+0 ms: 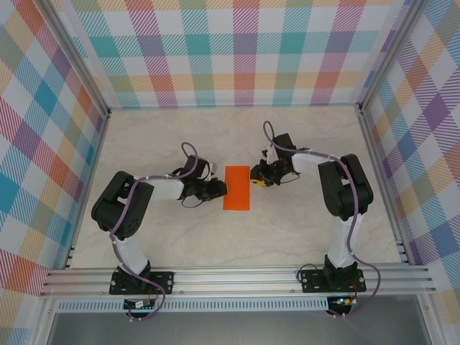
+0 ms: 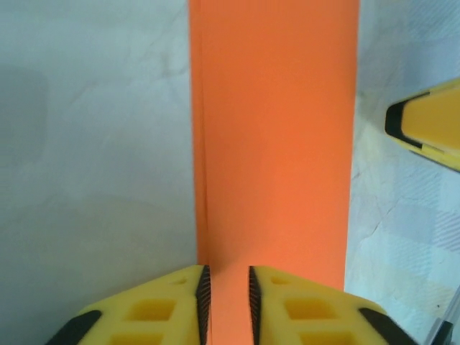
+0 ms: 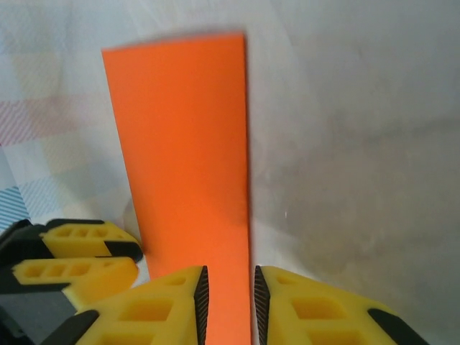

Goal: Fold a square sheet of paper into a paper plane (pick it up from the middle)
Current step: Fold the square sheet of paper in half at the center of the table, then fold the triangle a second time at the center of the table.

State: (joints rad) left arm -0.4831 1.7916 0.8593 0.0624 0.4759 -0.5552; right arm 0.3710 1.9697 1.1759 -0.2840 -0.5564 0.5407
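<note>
**Position of the sheet.** The sheet of paper (image 1: pixel 236 188) lies flat on the table (image 1: pixel 180 144), near the table's centre and between the two arms. It presents as a narrow orange rectangle, not a square. In the left wrist view (image 2: pixel 273 129), a faint line runs parallel to one long edge and just inside it.

**Orientation.** The long axis runs near to far. The short edges face the arm bases and the far wall, and the long edges face left and right. The right wrist view (image 3: pixel 187 144) shows a short edge cut square, with no point on it.

**Left gripper.** The left gripper (image 1: pixel 219 189) sits at the left long edge, about midway along it, and points right. In its own wrist view (image 2: pixel 226 277) the jaws stand slightly parted. A narrow strip of orange is visible in the gap, which is wider than the paper is thick. Nothing is clamped. Whether a pad touches the paper cannot be told.

**Right gripper.** The right gripper (image 1: pixel 255 176) sits at the right long edge, slightly toward the far half, and points left. In its wrist view (image 3: pixel 228 277) the jaws are likewise parted by a narrow slot with orange showing through. No grip is evident.

**Relative layout.** The grippers face each other across the sheet's short dimension, offset a little along its length.
</note>
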